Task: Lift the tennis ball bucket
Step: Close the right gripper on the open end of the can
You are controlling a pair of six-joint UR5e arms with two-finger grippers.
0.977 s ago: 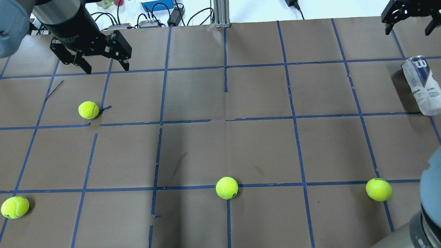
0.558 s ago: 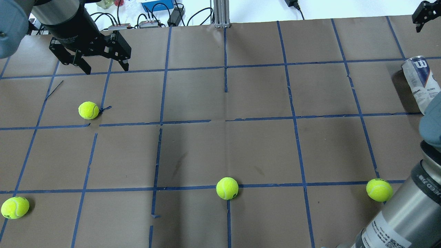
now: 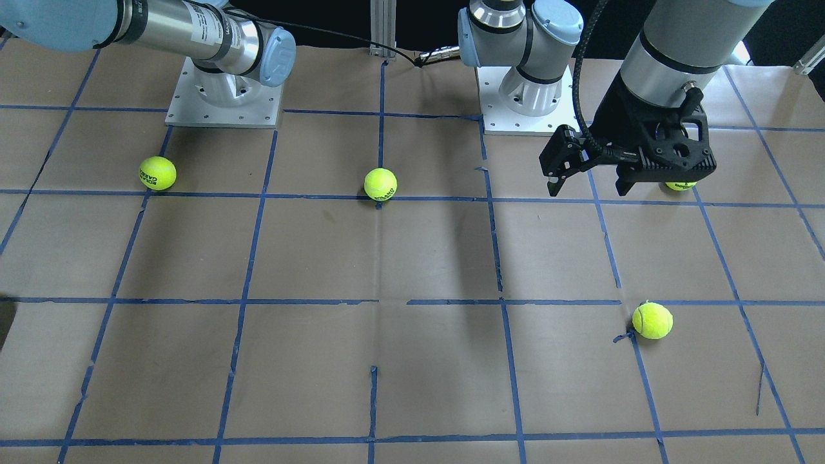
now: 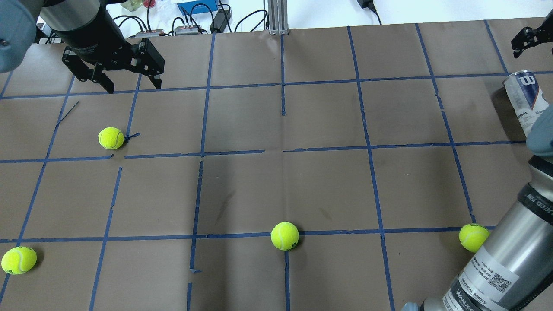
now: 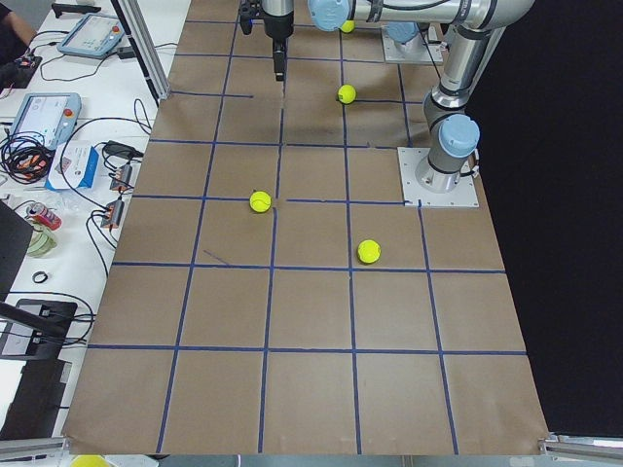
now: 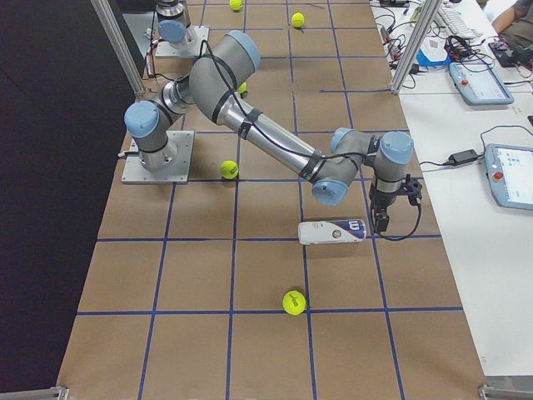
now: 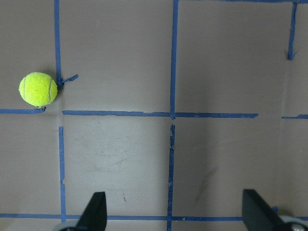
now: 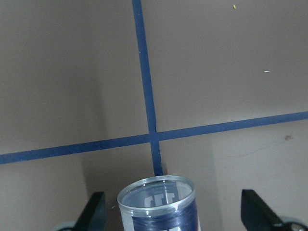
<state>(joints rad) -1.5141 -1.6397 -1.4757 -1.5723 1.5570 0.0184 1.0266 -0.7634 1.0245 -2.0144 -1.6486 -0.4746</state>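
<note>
Right hand (image 8: 174, 211) open by tennis ball bucket (image 8: 158, 204), likely light, slick, thin-walled: pinch mid-body, gently.

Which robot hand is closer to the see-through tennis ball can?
The right. The right gripper hangs open by one end of the tennis ball bucket, which lies on its side. The left gripper is far across the table, near a loose tennis ball.

Brown table (image 4: 328, 190) gridded with blue tape (image 4: 282, 69); cluttered white bench (image 6: 441, 125) alongside.

Bucket (image 4: 525, 103) — right end of table (image 4: 328, 112)
</note>
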